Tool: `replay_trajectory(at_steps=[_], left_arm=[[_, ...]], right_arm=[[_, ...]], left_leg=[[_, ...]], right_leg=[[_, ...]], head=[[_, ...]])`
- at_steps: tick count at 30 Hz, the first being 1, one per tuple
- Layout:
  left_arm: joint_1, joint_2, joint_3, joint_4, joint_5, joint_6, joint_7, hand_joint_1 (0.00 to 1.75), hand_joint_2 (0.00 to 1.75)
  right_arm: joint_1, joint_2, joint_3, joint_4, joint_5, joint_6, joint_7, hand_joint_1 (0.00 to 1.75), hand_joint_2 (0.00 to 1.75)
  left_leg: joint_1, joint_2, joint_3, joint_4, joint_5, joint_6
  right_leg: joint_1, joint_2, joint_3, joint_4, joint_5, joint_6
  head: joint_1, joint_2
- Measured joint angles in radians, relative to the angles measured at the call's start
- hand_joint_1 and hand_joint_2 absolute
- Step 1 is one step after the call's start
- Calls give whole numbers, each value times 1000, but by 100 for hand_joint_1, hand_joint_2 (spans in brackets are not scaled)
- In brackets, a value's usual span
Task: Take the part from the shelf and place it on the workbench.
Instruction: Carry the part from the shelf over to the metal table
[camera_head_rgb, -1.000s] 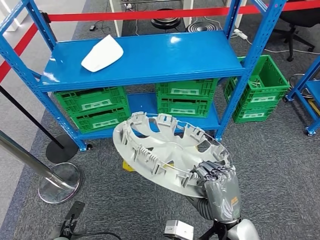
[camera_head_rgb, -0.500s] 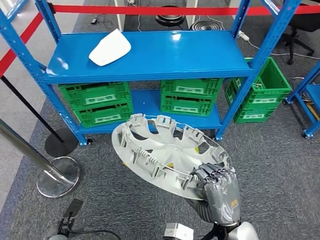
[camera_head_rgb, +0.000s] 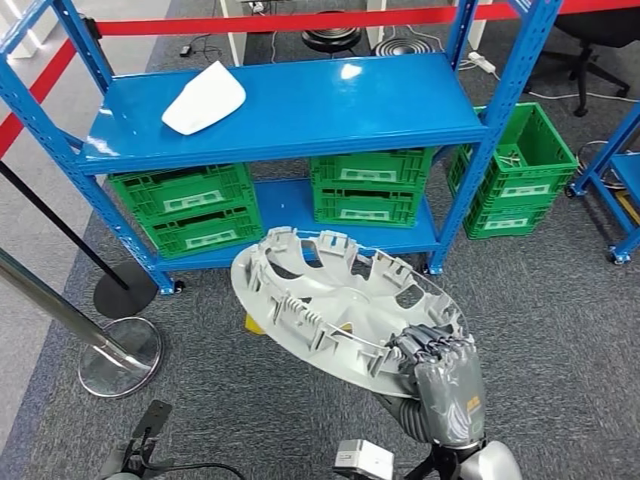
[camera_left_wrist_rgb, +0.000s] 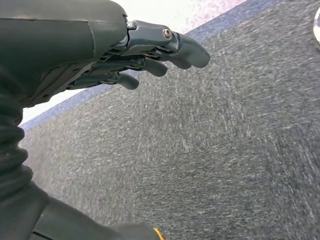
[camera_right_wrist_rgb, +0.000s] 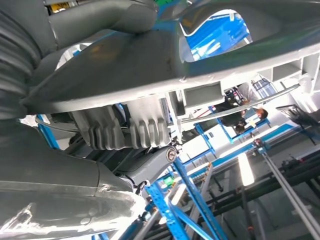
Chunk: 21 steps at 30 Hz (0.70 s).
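Little is changed since the earlier frames beyond a shift of the whole view; the grey wheel cover (camera_head_rgb: 343, 300) is still gripped at its rim by the right robot hand (camera_head_rgb: 441, 375), held tilted above the carpet before the blue shelf (camera_head_rgb: 302, 105); the left robot hand (camera_left_wrist_rgb: 151, 55) hangs empty, fingers loosely extended over the carpet.

The head view looked forward and down from high up onto a blue shelf (camera_head_rgb: 287, 105) and grey carpet (camera_head_rgb: 558, 320). The left wrist view sat close behind its hand, facing the carpet (camera_left_wrist_rgb: 226, 150) — shared with the head view. The right wrist view looked upward, very near — sharing the shelf's blue frame (camera_right_wrist_rgb: 188, 195).
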Motion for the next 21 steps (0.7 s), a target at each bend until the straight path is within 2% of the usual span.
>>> replay_trajectory(at_steps=[1, 2, 3, 4, 5, 7, 8, 9, 11, 13, 14, 17, 18, 19, 20, 21], left_arm=[[0, 0, 0, 0, 0, 0, 0, 0, 175], [1, 0, 0, 0, 0, 0, 0, 0, 175], [2, 0, 0, 0, 0, 0, 0, 0, 175], [2, 0, 0, 0, 0, 0, 0, 0, 175], [2, 0, 0, 0, 0, 0, 0, 0, 175], [2, 0, -1, 0, 0, 1, 0, 0, 175], [2, 0, -1, 0, 0, 1, 0, 0, 175], [1, 0, -1, 0, 0, 1, 0, 0, 175], [3, -1, -2, 0, 0, 1, 0, 0, 175], [4, -3, -2, 0, 0, 2, 0, 0, 175], [3, -4, -2, 0, 0, 2, 0, 0, 175], [5, -3, -1, 0, 0, 4, 0, 0, 175], [6, -3, -1, 0, 0, 4, 0, 0, 175], [6, -4, -1, 1, 0, 4, 0, 0, 175], [6, -4, -2, 1, 0, 4, 0, 0, 175], [5, -4, -2, 1, 0, 4, 0, 0, 175]], right_arm=[[2, 1, -1, 0, -4, 0, 0, 175, 175], [5, 1, -3, 0, -8, -1, 0, 175, 175], [9, 2, -5, 0, -15, -4, -2, 175, 175], [13, 2, -7, 0, -24, -9, -4, 175, 175], [18, 3, -8, -1, -34, -15, -6, 175, 175], [23, 5, -9, -6, -55, -27, -12, 175, 175], [25, 5, -9, -10, -64, -32, -14, 175, 175], [26, 6, -10, -14, -72, -36, -17, 175, 175], [28, 7, -10, -19, -86, -41, -22, 175, 175], [34, 7, -12, -22, -101, -42, -27, 175, 175], [37, 7, -13, -24, -108, -42, -30, 175, 175], [42, 7, -15, -28, -118, -45, -38, 175, 175], [44, 7, -16, -28, -123, -47, -40, 175, 175], [46, 7, -18, -29, -128, -49, -43, 175, 175], [48, 7, -20, -31, -134, -51, -46, 175, 175], [49, 7, -22, -34, -141, -54, -49, 175, 175]], left_leg=[[0, 0, -31, 70, -33, -2], [0, 0, -56, 128, -55, -3], [0, 0, -68, 158, -58, -3], [1, 0, -61, 150, -42, -2], [1, -1, -36, 104, -11, 0], [3, -11, 33, -32, 49, 3], [3, -17, 57, -82, 62, 6], [3, -22, 68, -110, 65, 8], [3, -20, 67, -118, 61, 18], [5, -13, 67, -120, 65, 30], [7, -9, 67, -121, 67, 36], [4, 4, 66, -121, 67, 46], [3, 8, 66, -121, 67, 47], [2, 12, 66, -121, 67, 47], [2, 15, 67, -120, 66, 47], [2, 18, 68, -120, 66, 46]], right_leg=[[1, 1, -3, 0, 1, -3], [1, 2, -5, 0, 2, -5], [1, 3, -6, 1, 3, -5], [1, 6, -7, 1, 4, -6], [1, 9, -7, 2, 4, -5], [3, 17, -9, 4, 5, 0], [4, 21, -13, 6, 7, 4], [5, 24, -17, 8, 9, 10], [5, 31, -24, 6, 15, 21], [4, 27, -34, 21, 1, 31], [4, 20, -52, 58, -23, 35], [1, 0, -140, 256, -115, 46], [0, -1, -155, 292, -123, 48], [0, -2, -152, 288, -112, 48], [0, -5, -127, 244, -84, 47], [0, -13, -88, 173, -49, 45]], head=[[-1, 0], [-1, 0], [-1, 0], [-1, 0], [-1, 0], [-1, 0], [0, 0], [0, 0], [0, 0], [2, 0], [4, 0], [8, 0], [8, 0], [8, 0], [8, 0], [9, 0]])
